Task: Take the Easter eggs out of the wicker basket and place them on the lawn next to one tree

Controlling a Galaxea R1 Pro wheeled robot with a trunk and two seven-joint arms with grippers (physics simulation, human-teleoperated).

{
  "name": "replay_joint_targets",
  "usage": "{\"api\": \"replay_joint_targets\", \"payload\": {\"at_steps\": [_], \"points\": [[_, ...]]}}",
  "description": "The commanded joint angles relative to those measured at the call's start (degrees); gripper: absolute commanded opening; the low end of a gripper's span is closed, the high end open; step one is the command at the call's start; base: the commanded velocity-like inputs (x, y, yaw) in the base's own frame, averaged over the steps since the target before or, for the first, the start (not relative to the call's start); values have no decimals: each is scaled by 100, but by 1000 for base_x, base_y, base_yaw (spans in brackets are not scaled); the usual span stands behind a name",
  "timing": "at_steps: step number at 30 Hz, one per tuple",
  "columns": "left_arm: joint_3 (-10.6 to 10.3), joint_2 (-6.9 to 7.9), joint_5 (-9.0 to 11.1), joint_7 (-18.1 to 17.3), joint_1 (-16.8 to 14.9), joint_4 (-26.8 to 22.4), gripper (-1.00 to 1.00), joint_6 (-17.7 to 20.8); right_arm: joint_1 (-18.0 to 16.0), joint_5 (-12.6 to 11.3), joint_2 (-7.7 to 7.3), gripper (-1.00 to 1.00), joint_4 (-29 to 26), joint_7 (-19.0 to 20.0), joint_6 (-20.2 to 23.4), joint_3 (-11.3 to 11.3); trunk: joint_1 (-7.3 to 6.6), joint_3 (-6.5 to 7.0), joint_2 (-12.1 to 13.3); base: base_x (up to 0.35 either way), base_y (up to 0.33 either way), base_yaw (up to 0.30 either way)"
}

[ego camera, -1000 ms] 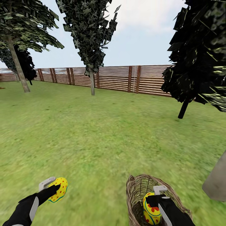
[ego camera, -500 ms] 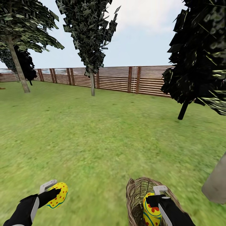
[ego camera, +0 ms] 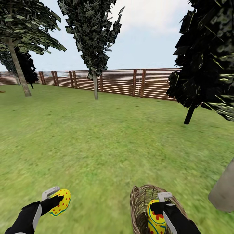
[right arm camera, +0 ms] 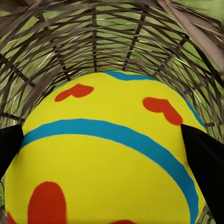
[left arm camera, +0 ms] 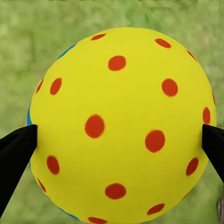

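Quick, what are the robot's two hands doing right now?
Left gripper: closed on a dotted Easter egg, held over the lawn.
Right gripper: closed on another Easter egg, inside the wicker basket.

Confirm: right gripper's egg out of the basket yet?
Still in. The right gripper holds the egg within the wicker basket; weave surrounds it in the wrist view.
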Motion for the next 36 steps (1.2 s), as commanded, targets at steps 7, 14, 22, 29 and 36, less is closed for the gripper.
{"api": "replay_joint_targets", "payload": {"at_steps": [7,14,22,29,36], "points": [[24,-45,-70,-46,-6,240,-100,23,-1,-2,-2,-100,-9,-22,28,32,-155,120,279,0,0,0],[16,-90,-85,-53,-6,300,-100,21,1,-4,-1,-100,-9,-5,20,41,-309,246,560,-121,-31,0],[14,-99,-64,-54,-6,425,-100,14,-2,-2,6,-100,-9,-4,20,41,-463,372,841,-285,-130,0],[20,-193,-67,-55,-6,446,-100,13,-1,-4,6,-100,-9,-4,20,44,-572,461,1041,-10,-6,0],[14,-299,-91,-66,-6,462,-100,-32,-1,-3,6,-100,-9,-4,20,49,-726,587,1322,-62,-64,0]]}}
